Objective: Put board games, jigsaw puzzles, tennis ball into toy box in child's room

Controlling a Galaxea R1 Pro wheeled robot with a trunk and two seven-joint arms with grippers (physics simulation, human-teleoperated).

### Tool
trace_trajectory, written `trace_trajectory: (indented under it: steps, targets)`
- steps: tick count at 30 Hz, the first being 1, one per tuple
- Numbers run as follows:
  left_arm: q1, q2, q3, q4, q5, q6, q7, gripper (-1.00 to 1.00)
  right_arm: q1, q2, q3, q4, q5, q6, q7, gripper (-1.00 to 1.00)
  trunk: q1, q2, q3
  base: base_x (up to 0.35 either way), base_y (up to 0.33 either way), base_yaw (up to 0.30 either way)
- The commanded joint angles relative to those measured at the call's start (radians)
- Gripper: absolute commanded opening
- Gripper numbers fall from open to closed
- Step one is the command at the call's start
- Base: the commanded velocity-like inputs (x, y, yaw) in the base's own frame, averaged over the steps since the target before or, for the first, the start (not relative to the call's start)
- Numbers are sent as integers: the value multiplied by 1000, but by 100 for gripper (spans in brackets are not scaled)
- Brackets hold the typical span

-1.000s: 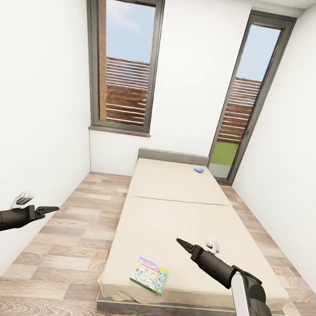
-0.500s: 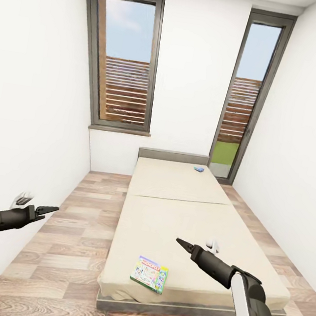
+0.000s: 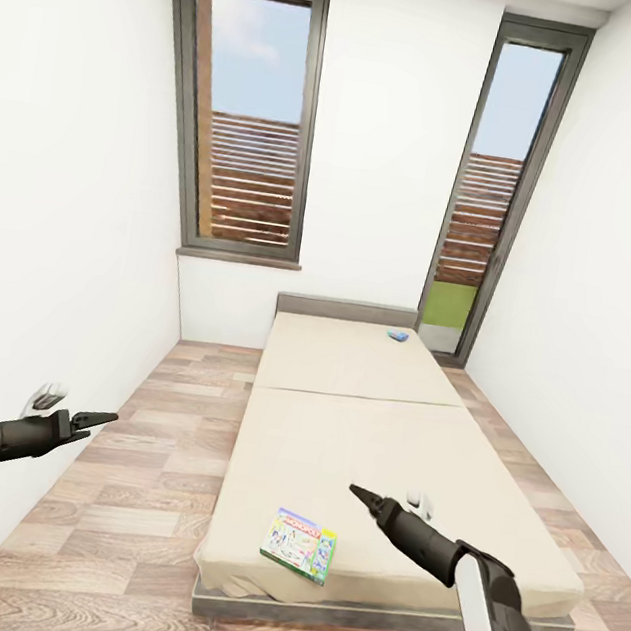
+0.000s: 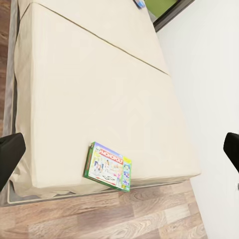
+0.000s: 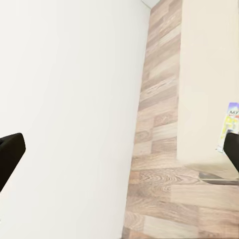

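The bed [image 3: 378, 436] dominates, a long cream mattress running from 6 o'clock up to the grey headboard [image 3: 346, 312] at 12, with two tall windows behind it. Plank floor [image 3: 156, 433] opens wide on the bed's left side, narrower on its right towards the white wall.

Both arms are up and empty. The left gripper [image 3: 98, 419] hangs at 9 o'clock over bare floor, close to the left wall; in its wrist view the two fingertips sit at opposite borders, so it is spread wide. The right gripper [image 3: 362, 492] points out over the mattress at about 5 o'clock, and its wrist view likewise shows the tips far apart, holding nothing.

Now the targets. The green-yellow board game [image 3: 298, 546] lies flat near the foot corner of the bed at 6 o'clock, its near corner sticking out past the mattress edge, and the left wrist camera has it square ahead [image 4: 108, 166]. The small blue board game [image 3: 397, 336] sits far off at 12 o'clock by the headboard.

The step in hand looks like closing in on the near box. A flat box offers little to grip from above; best to come in low at the overhanging bed edge and pinch a side. The base has room on the left floor strip; watch that left elbow against the wall.
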Motion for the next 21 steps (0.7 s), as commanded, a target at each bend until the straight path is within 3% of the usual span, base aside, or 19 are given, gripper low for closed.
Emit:
trace_trajectory:
  steps: [1,5,7,13,21]
  targets:
    - [-1,0,2,0,-3,8,-6,100,-1,2,-7,10,-13,6,-1,100,4,-8,-5,0,0,0]
    - [-1,0,1,0,-4,8,-6,100,-3,4,-43,83,-105,6,-26,100,19,-36,-17,0,0,0]
    - [-1,0,1,0,-4,8,-6,100,-9,4,-61,137,-176,5,-48,100,27,-50,-23,0,0,0]
    - [-1,0,1,0,-5,8,-5,100,-37,3,-76,229,-284,4,-136,100,50,-92,-42,0,0,0]
    - [-1,0,1,0,-7,6,-4,100,-48,-5,-83,262,-318,3,-204,100,81,-148,-67,0,0,0]
